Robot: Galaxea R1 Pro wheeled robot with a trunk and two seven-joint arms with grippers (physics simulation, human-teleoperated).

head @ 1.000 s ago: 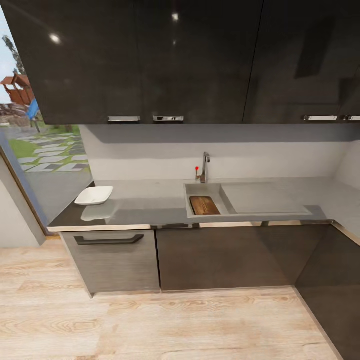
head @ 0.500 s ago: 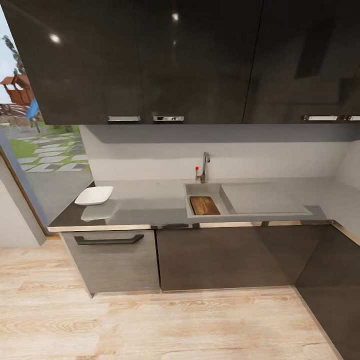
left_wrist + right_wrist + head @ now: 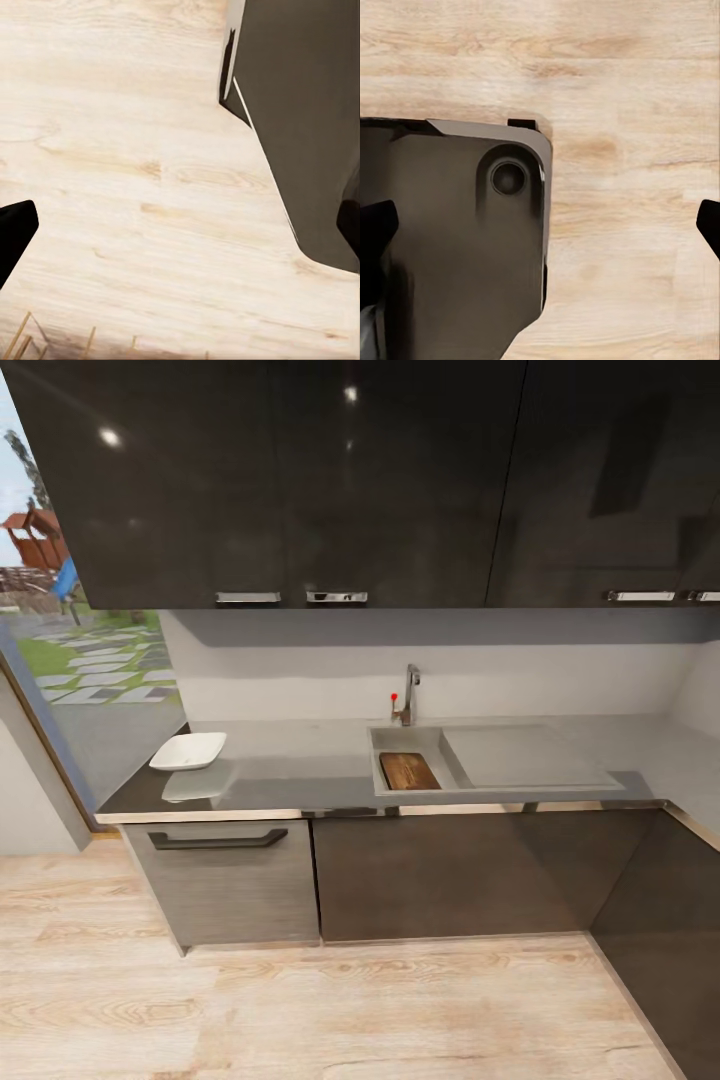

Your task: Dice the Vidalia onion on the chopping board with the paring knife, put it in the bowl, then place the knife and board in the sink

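Fingers of both grippers stand spread wide with nothing between them, as judged from the wrist views below.

Head view: robot stands back from the counter run. Chopping board (image 3: 409, 771) lies inside the sink (image 3: 399, 741) basin, flat, near the front wall. Tap (image 3: 408, 696) with red dot behind the basin; drainboard (image 3: 520, 756) alongside. Bowl (image 3: 189, 750) sits at the far end of the countertop (image 3: 300, 770), well apart from the sink, near the window. At this distance I cannot tell whether the bowl holds diced onion. Vidalia onion: no pink bulb to be made out in the basin; too small and far to say more. Paring knife: cannot be picked out in the basin; it may lie beside or behind the board, hidden by the front wall.

Left wrist view: left gripper (image 3: 180, 225) hangs over pale wood floor (image 3: 135, 187); dark fingertips (image 3: 15, 229) at opposite edges of the frame, wide apart, empty. Dark panel (image 3: 307, 112) to one side.

Right wrist view: right gripper (image 3: 540, 225) likewise open-handed and empty, over the floor and a dark rounded body, probably the robot's own base (image 3: 457, 247).

Judgement: board in sink and both hands free suggests the task is at or near its end. Knife and onion unconfirmed.
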